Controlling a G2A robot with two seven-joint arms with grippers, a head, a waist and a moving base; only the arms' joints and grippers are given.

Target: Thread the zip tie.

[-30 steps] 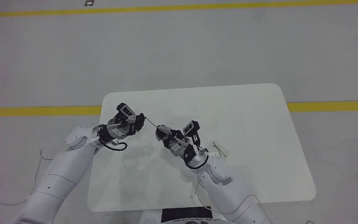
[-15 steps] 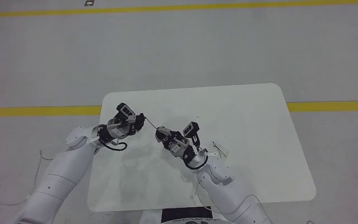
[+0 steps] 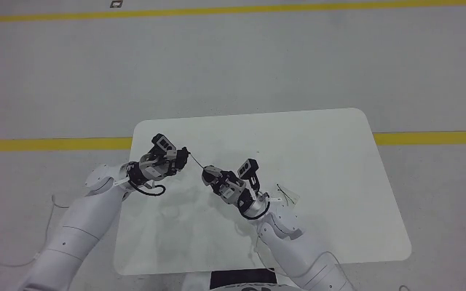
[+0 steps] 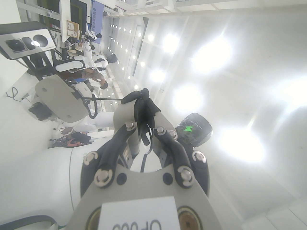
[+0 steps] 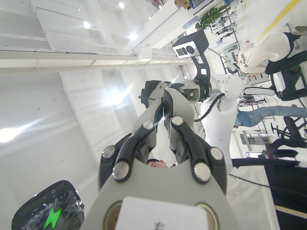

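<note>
Over a white table, the left gripper and right gripper, each clenched on an end of the black zip tie, appear mid-threading, its loop seemingly not yet closed.

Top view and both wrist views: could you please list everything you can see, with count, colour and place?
Rounded rectangular table: one, white, on the grey floor.
Thin plastic zip tie: one, black, held in the air above the table, spanning between the two end effectors.
Small thin loose strands: count unclear, dark, lying on the table beside the right arm; too small to identify.
Painted floor lines: two, yellow, one beyond the table, one running behind it.
Left end effector: one, grey and black, shut on one end of the zip tie.
Right end effector: one, grey and black, shut on the other end.
</note>
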